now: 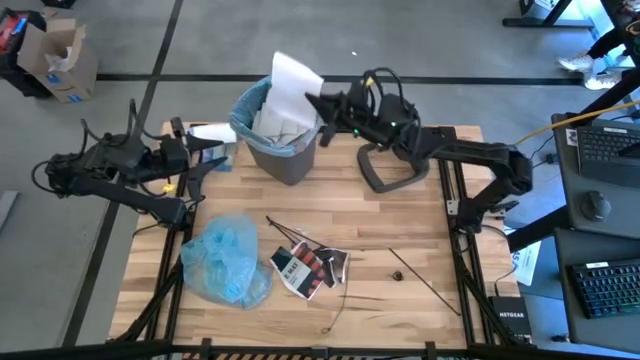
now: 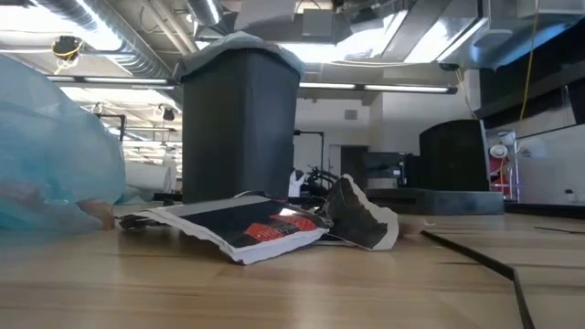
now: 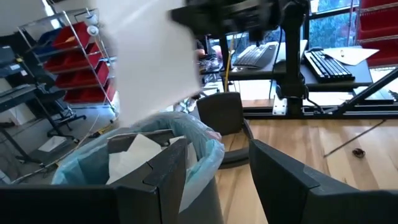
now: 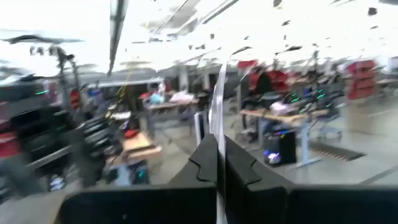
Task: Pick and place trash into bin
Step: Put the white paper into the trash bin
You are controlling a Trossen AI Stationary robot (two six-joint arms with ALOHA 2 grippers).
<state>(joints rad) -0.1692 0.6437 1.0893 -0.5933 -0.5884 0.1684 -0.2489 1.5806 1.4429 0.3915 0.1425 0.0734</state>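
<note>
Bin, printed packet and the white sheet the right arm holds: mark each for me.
bin [image 1: 290, 160]: high view, dark outer wall.
printed packet [image 1: 305, 268]: high view, its red-black middle.
white sheet [image 1: 293, 78]: high view, flat upper part above the bin.

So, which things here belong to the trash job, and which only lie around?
Job: bin; white sheet pinched in the right pincer; printed packet; thin dark stick.
Lying about: grey lid; cardboard box; keyboards.

the bin [image 1: 285, 150] stands upright near the table's far edge — dark grey, blue liner over its rim, white paper [image 1: 280, 118] inside. a white mailer [image 1: 296, 82] hangs above its rim. a red-black-white packet [image 1: 310, 268] and thin sticks [image 1: 425, 280] lie nearer the front edge.
</note>
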